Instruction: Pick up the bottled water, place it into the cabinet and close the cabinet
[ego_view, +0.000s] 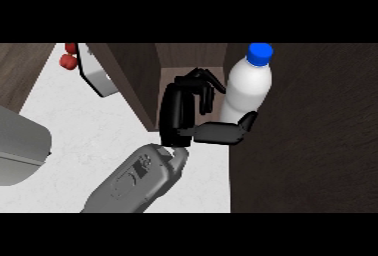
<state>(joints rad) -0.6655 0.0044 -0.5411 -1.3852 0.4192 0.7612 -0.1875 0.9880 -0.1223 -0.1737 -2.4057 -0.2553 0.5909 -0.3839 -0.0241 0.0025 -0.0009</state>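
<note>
Head view, looking steeply down at a pale counter (111, 125), which fills the left half. From about one to five o'clock, a dark brown cabinet door (303, 130) fills the right side. At twelve o'clock sits the cabinet (188, 55), its opening facing the viewer between dark side walls.

Rising from about seven o'clock toward centre is one grey forearm (136, 182); which arm it is cannot be told for certain, though it is judged the left. Its black hand (181, 112) sits at centre, fingers (203, 82) loosely spread and bent toward twelve o'clock, thumb (221, 131) stretched toward three o'clock. No other hand shows.

Just right of centre, at about one o'clock, the bottled water (247, 90) is held in the hand, slightly tilted, white with a blue cap, at the cabinet mouth. The thumb tip touches its base; the fingers and thumb hold it between them.

At nine o'clock a grey appliance (18, 150) shows partly; at eleven o'clock, a white tray (100, 77) and something red (68, 60).

To release well, the hand should likely back straight away, thumb clear first, so the bottle stands upright before the door swings.
</note>
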